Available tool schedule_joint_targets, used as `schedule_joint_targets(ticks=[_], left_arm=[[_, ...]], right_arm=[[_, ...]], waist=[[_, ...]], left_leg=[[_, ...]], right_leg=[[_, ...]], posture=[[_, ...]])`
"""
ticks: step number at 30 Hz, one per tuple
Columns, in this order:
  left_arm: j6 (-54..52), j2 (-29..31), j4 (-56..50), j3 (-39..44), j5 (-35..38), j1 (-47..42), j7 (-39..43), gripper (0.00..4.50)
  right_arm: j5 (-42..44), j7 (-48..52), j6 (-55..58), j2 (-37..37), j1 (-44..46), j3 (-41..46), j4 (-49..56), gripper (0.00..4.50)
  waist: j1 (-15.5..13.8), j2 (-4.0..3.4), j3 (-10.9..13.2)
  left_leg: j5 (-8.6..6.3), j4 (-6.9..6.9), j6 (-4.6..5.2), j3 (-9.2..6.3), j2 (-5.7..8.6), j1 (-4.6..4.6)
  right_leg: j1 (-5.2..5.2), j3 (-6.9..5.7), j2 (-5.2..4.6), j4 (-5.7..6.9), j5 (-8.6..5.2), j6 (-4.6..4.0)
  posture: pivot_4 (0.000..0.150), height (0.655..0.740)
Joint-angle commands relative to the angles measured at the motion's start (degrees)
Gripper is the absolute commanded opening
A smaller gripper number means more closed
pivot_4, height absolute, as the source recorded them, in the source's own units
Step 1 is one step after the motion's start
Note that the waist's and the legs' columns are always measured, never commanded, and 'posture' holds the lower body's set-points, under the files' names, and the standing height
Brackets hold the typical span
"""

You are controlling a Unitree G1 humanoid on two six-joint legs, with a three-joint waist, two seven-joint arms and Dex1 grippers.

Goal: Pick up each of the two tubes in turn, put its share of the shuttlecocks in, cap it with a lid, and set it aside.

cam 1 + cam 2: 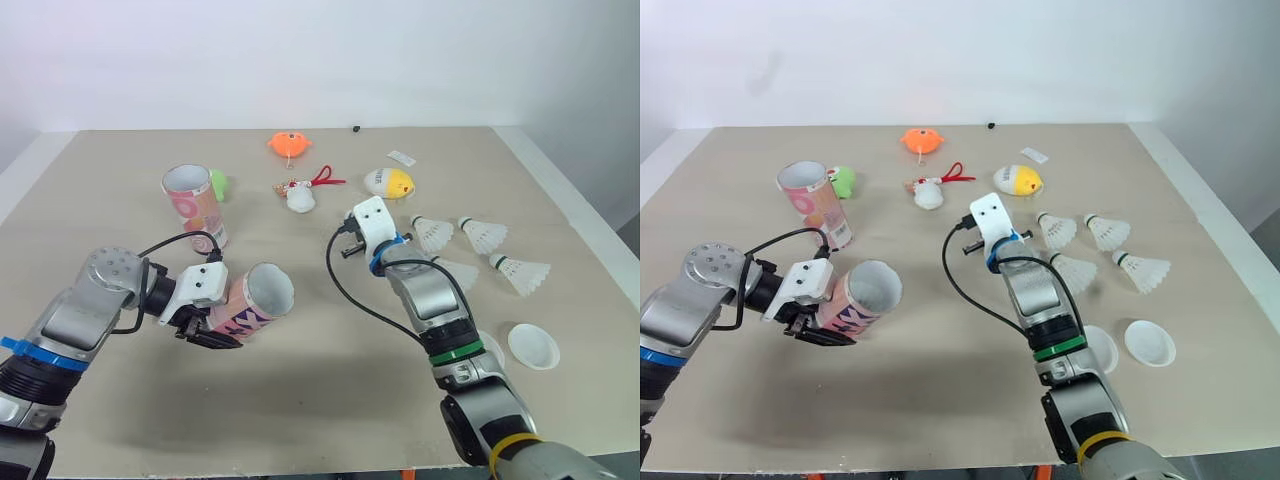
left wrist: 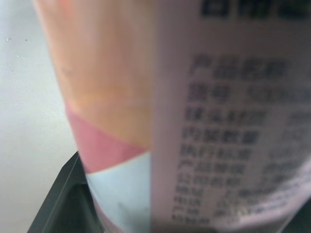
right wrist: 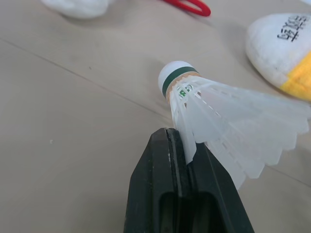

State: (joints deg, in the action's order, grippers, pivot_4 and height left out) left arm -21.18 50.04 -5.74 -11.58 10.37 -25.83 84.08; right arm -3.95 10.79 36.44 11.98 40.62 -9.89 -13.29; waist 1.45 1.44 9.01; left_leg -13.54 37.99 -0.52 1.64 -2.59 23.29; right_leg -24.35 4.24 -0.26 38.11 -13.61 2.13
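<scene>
One shuttlecock point(image 3: 214, 111) is pinched by the edge of its feather skirt in the right gripper point(image 3: 182, 141), cork forward of the fingertips. Its target, the tube point(image 1: 252, 300) clamped in the left gripper point(image 1: 210, 332), is held tilted over the counter point(image 1: 330, 400) at about 8 o'clock from the right gripper. Its long axis runs 8 to 2 o'clock, open mouth facing 2 o'clock. The right arm is nearer, and I judge the cork must swing round toward 8 o'clock to enter.

Held tube point(image 1: 250, 305): pink, tilted, mouth open, 8 o'clock.
Second tube point(image 1: 195, 205): upright, open, 10 o'clock.
Pinched shuttlecock point(image 3: 218, 116): white, green-banded cork.
Loose shuttlecocks point(image 1: 483, 234): lying, 3 o'clock.
Lids point(image 1: 533, 346): white, 4 o'clock.
</scene>
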Motion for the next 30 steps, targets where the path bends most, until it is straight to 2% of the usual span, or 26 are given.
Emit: schedule_joint_targets(ticks=[1, 4, 8, 13, 18, 30], left_arm=[[-0.02, -0.4, -0.64, -1.89, 0.26, 1.14, -0.09, 2.99], [0.07, -0.36, -0.65, -1.92, 0.26, 1.25, -0.08, 2.99], [0.34, -0.19, -0.42, -1.94, 0.18, 1.44, 0.1, 2.99], [1.03, -0.68, 0.5, -2.4, -0.18, 0.93, 0.18, 2.99], [1.5, -1.28, 1.11, -2.9, -0.36, 0.16, 0.39, 2.99], [2.01, -1.61, 1.62, -3.22, -0.47, -0.36, 0.28, 2.99]], right_arm=[[0.46, 6.82, -4.83, 4.47, -1.54, -0.88, 9.71, 0.05], [3.77, 16.85, -5.07, 11.65, -4.41, -0.33, 18.9, 0.05], [12.74, 32.43, -6.53, 22.53, -8.17, 2.51, 33.53, 0.05], [24.36, 44.02, -1.84, 30.44, -7.77, 5.35, 43.82, 0.05], [31.34, 47.18, 3.25, 31.65, -2.67, 4.6, 47.0, 0.05], [29.47, 52.37, 2.48, 29.58, 3.75, -7.03, 43.72, 0.05]], waist=[[-0.03, 0.0, 0.0], [-0.13, -0.02, 0.02], [-0.11, -0.04, 0.03], [-0.13, -0.06, 0.04], [-0.17, -0.06, 0.03], [-0.33, -0.06, 0.03]], left_leg=[[0.0, -0.01, 0.0, -0.01, 0.0, 0.01], [-0.01, -0.04, 0.01, -0.02, 0.03, 0.02], [-0.07, -0.08, 0.06, -0.01, 0.05, 0.01], [-0.08, -0.15, 0.08, -0.06, 0.0, -0.11], [-0.07, -0.08, 0.09, -0.04, 0.0, -0.13], [-0.07, 0.0, 0.09, -0.03, 0.06, -0.06]], right_leg=[[0.0, -0.01, 0.0, 0.0, -0.03, 0.0], [0.0, -0.03, -0.04, -0.01, -0.1, 0.03], [0.01, -0.02, -0.07, -0.04, -0.18, 0.04], [0.07, -0.07, 0.02, -0.02, -0.22, -0.07], [0.08, -0.06, -0.01, -0.01, -0.25, -0.25], [0.09, -0.08, -0.13, -0.02, -0.29, -0.22]], posture=[[0.15, 0.74], [0.15, 0.74], [0.15, 0.74], [0.15, 0.74], [0.15, 0.74], [0.15, 0.74]])
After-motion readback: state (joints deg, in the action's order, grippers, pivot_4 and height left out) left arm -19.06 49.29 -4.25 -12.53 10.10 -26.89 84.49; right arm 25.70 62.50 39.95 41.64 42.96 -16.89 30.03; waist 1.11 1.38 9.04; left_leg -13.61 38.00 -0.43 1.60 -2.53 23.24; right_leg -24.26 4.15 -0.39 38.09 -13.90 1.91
